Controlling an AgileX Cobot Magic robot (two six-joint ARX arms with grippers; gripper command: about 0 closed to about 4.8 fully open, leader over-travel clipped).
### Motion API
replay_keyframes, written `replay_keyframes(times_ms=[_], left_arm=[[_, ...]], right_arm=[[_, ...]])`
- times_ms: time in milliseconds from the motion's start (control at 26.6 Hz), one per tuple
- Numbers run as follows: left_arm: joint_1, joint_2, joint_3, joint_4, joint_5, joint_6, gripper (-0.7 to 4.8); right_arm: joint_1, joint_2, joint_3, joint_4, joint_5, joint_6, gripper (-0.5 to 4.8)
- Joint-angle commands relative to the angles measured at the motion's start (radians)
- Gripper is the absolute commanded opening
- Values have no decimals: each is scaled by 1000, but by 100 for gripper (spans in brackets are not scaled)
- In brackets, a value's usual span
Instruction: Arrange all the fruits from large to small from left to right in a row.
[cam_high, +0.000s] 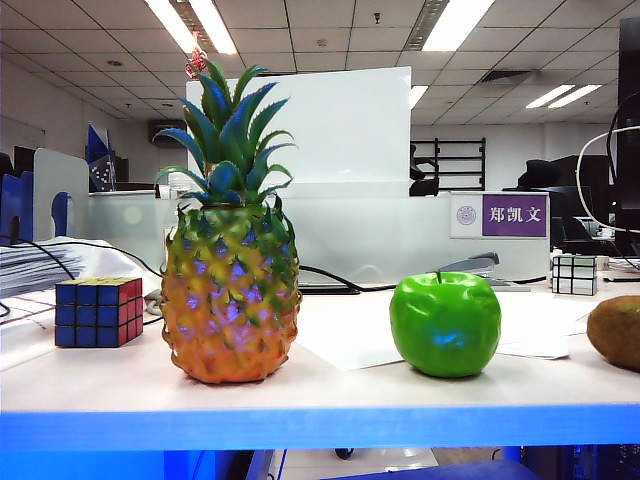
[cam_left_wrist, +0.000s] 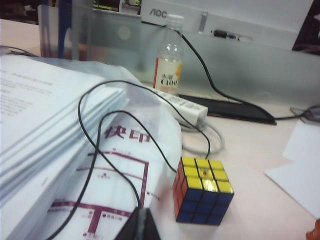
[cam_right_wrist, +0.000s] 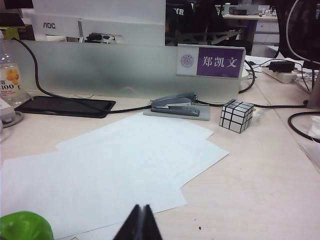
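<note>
pineapple (cam_high: 231, 293) left | green apple (cam_high: 445, 325) middle | kiwi (cam_high: 615, 332) right, all on surface (cam_high: 330, 395) | left gripper (cam_left_wrist: 140, 225) fingers closed, empty, near Rubik's cube (cam_left_wrist: 202, 190) | right gripper (cam_right_wrist: 140, 223) fingers closed, empty, over paper sheets (cam_right_wrist: 110, 172)

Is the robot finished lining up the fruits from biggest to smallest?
It looks finished. In the exterior view, the pineapple stands on the left, the apple in the middle, and the kiwi at the right edge, partly cut off. Nothing is in hand: the left gripper and right gripper are shut and empty. Nothing seems left.
</note>
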Motion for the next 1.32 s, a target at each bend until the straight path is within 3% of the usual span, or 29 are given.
replay_keyframes(times_ms=[38,263,451,1316], left_arm=[[1,-2,1,21,-4,5,-5],[1,-2,1,-14,-8,14,-5],[0,-2,1,-42,-69,14,-5],[0,-2,1,-39,-66,14,-5]], right_arm=[[0,-2,4,16,-2,3,0],[0,-2,4,16,-2,3,0],[0,-2,4,16,-2,3,0],[0,-2,4,16,-2,3,0]])
